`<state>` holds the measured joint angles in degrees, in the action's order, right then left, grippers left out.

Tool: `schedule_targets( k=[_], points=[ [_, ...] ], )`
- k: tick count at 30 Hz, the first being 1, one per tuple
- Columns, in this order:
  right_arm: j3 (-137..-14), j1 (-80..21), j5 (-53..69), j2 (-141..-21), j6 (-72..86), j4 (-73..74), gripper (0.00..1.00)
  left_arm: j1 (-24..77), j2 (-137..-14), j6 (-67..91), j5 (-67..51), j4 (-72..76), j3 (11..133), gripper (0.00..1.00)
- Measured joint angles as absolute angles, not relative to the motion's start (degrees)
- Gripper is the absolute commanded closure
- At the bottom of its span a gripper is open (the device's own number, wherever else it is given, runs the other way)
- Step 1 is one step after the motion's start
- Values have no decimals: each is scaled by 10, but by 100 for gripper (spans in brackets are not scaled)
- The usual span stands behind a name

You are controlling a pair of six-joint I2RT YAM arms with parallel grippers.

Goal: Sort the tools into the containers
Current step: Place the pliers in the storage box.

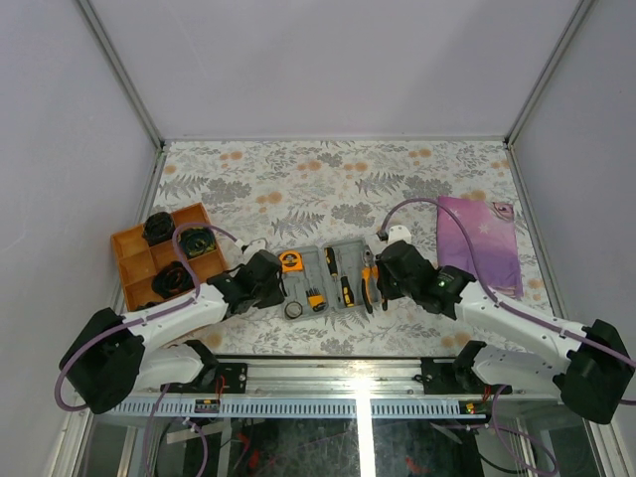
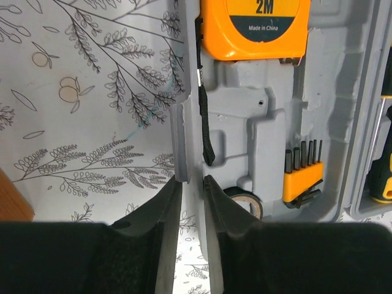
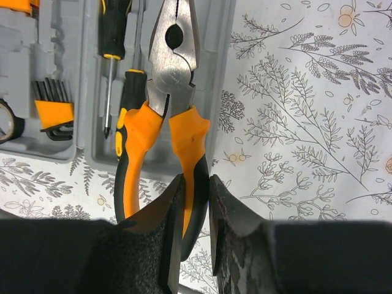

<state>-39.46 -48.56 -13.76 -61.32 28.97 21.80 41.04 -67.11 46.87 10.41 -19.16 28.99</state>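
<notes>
Floral tablecloth (image 1: 328, 179): right jaws clamp pliers (image 3: 174, 67); left jaws astride case (image 2: 245, 116) edge, grip unclear.

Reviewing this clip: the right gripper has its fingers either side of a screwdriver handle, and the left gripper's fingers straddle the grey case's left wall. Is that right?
Not quite. The right gripper has its fingers either side of one handle of the orange-and-black pliers instead, as the right wrist view shows. The left gripper does straddle the left wall of the grey case.

Free tabletop (image 1: 328, 174) beyond tool case (image 1: 316, 268)
</notes>
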Motion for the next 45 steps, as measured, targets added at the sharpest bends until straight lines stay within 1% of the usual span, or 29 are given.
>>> schedule_targets(
  k=[7, 14, 26, 45],
  points=[
    [-395, -470, -119, -643, 274, 218, 100, 385, -674, 459, 91, -184, 290, 84],
    [-404, -464, -95, -695, 272, 206, 100, 382, -675, 452, 74, -171, 281, 83],
    [-435, -462, -93, -766, 284, 182, 100, 382, -677, 447, 56, -164, 281, 77],
    [-479, -457, -98, -857, 280, 173, 99, 382, -677, 442, 53, -162, 276, 75]
  ],
)
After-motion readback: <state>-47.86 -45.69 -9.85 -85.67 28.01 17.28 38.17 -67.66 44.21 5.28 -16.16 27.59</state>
